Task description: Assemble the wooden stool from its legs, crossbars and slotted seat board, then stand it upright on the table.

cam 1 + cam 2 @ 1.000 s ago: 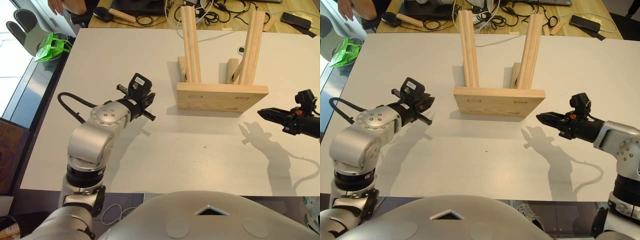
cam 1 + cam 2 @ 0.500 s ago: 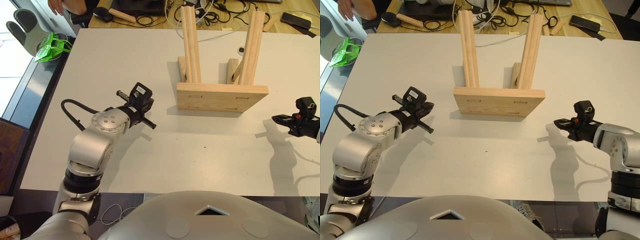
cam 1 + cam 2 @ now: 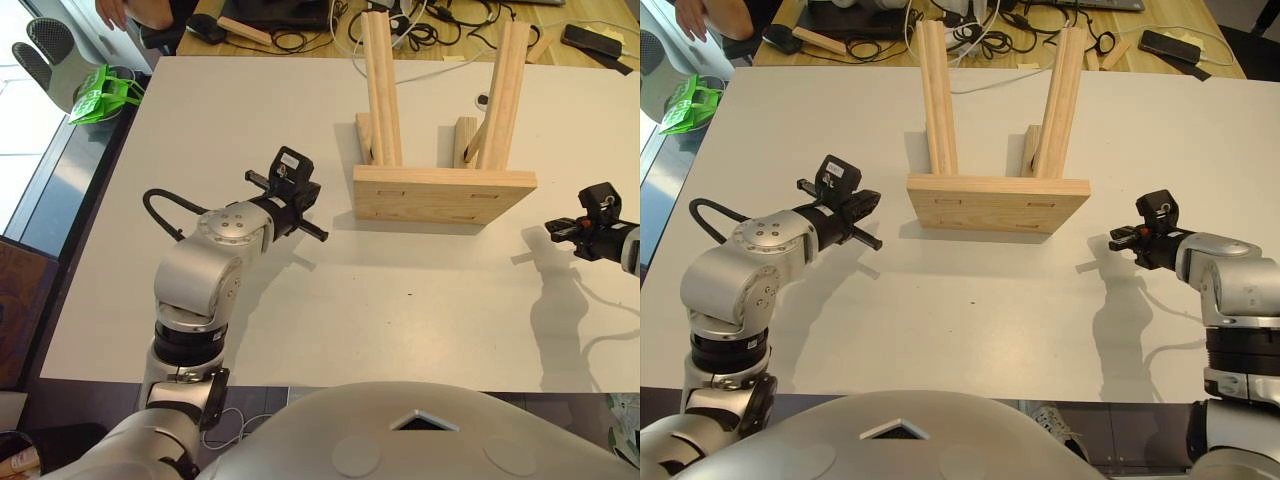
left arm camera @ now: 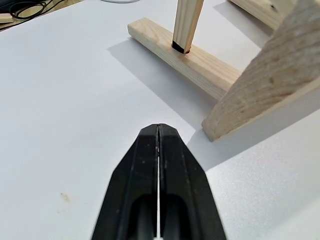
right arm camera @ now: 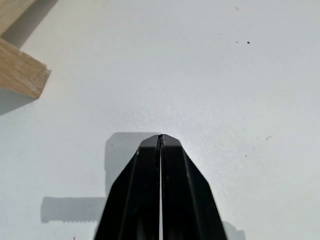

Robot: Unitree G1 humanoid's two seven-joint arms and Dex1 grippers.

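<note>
The left hand has its two fingers pressed together with nothing between them. It hangs just off the left end of the stool's seat board, tips aimed at that end and not touching it. The right hand is likewise closed on nothing. It sits off the right end of the same board, farther out than the left hand, and its tips point toward the stool.

The white desk carries the stool, which lies toward the desk's far side, about midway across. The stool is put together but lies on its side and is not upright. Its seat board stands on one long edge at the end of the stool nearest the robot. The broad top face of the board is turned toward the robot and shows small rectangular slots. The legs run level from the back of the board toward the far edge of the desk, two of them above and two resting on the desk. In the left wrist view, a crossbar is set into a leg that lies flat on the desk behind the board's left corner.

Past the leg ends, beyond the far edge of the desk, lies a tangle of cables. Well to the left of the stool, off the desk's side, sits a green bag.
</note>
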